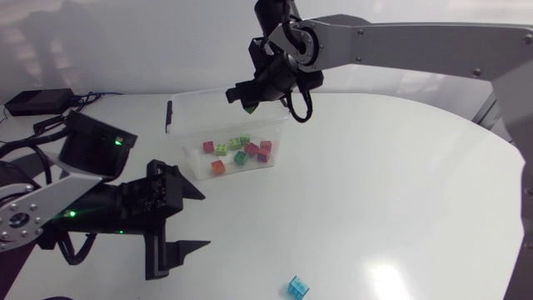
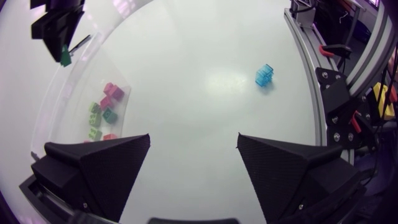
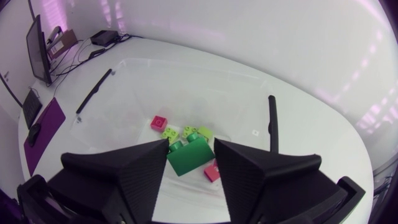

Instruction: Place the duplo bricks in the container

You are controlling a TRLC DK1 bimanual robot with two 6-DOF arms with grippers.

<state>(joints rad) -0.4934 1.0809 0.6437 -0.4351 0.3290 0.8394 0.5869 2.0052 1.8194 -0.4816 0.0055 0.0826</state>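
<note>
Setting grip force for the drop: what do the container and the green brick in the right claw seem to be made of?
Container: seemingly thin, clear, glossy plastic; the bricks inside show through its walls. Green brick, held in the right claw: opaque, hard-looking plastic, judging by its even colour, crisp edges and smooth faces with a soft sheen.

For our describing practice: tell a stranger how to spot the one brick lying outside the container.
Start at the white table and its clear container of bricks. Far from that, by itself on bare tabletop, lies the lone brick. It is the only light blue one.
</note>
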